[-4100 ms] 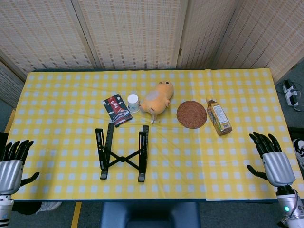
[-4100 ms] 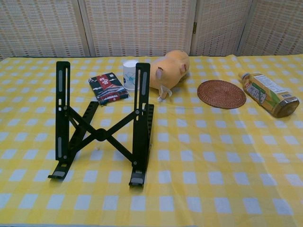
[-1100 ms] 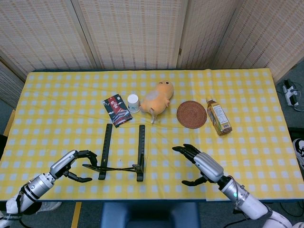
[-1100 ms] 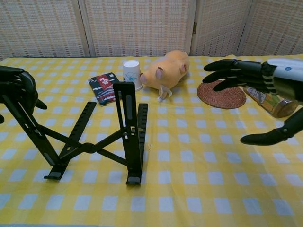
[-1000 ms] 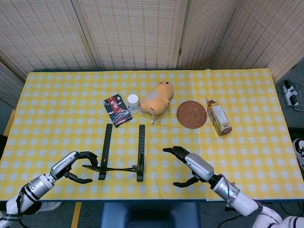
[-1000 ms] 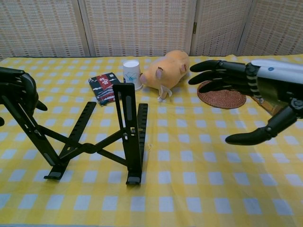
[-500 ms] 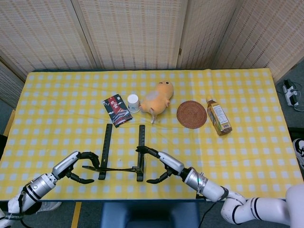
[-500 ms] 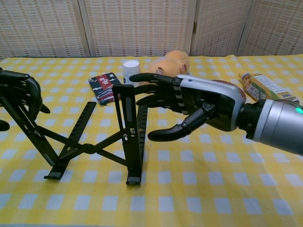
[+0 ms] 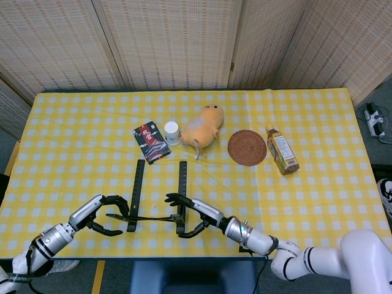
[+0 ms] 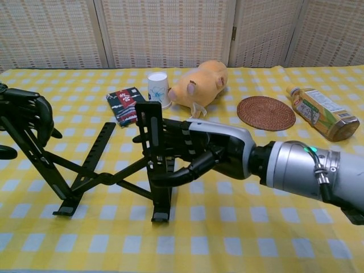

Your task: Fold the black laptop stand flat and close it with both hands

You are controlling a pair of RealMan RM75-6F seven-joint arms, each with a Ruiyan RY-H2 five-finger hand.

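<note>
The black laptop stand (image 9: 137, 184) stands propped open on the yellow checked cloth, near the front edge. In the chest view its two rails rise on the crossed struts (image 10: 108, 175). My left hand (image 9: 98, 214) grips the top of the stand's left rail, fingers curled over it (image 10: 31, 116). My right hand (image 9: 196, 218) reaches open to the stand's right rail from the right side, with its fingers across the upper part and its thumb under (image 10: 210, 151). The right rail's lower end shows below the hand.
Behind the stand lie a dark snack packet (image 9: 150, 141), a white paper cup (image 9: 171, 131) and an orange plush toy (image 9: 204, 125). A woven coaster (image 9: 247, 147) and a tea bottle (image 9: 282, 150) on its side are further right. The table's front edge is close.
My right hand has moved left from the table's right edge and is still open at the stand's right rail. The left hand has taken hold of the left rail; the rail now leans out to the left.
</note>
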